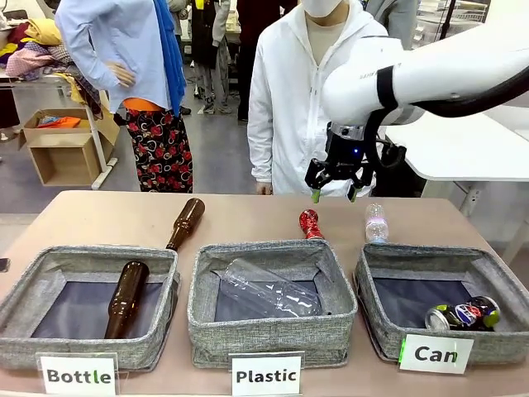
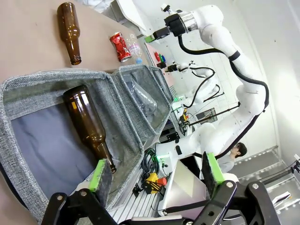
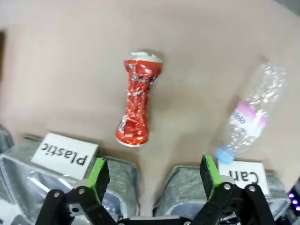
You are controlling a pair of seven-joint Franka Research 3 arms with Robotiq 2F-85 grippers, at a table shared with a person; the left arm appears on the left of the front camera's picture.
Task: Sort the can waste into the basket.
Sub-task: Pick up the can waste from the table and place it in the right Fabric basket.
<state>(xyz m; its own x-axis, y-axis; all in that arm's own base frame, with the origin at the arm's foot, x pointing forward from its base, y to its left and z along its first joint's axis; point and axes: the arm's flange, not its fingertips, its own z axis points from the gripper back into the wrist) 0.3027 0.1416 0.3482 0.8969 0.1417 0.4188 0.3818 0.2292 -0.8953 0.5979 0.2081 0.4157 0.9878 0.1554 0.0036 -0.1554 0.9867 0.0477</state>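
Observation:
A crushed red can lies on the table behind the baskets, also seen as the red can and, far off, the red can. My right gripper hangs open just above and right of it; in its wrist view the right gripper holds nothing. A dark crushed can lies inside the grey basket labelled "Can" at the right. My left gripper is open and empty, held off to the side of the "Bottle" basket.
A clear plastic bottle lies right of the red can, and a brown bottle lies farther left. The "Bottle" basket holds a brown bottle; the "Plastic" basket holds a clear bottle. A person stands at the far edge.

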